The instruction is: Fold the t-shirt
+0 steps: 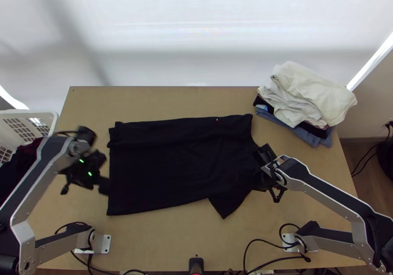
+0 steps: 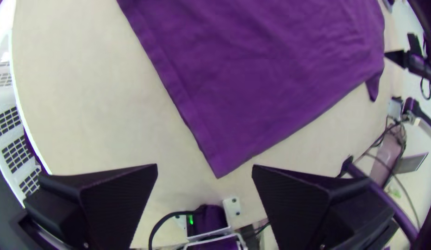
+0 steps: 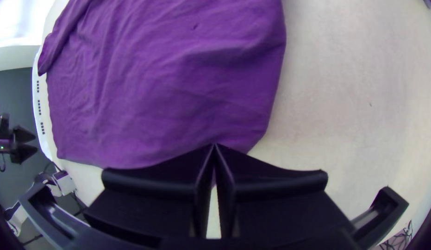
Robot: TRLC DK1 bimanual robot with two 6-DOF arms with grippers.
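Though creased, t-shirt (image 1: 182,162) crosswise, hem (image 1: 110,202) leftward.

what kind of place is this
Probably a robot laundry-folding workstation: two robot arms are fixed to a wooden table, with a dark t-shirt laid out on it and a pile of clothes at a far corner.
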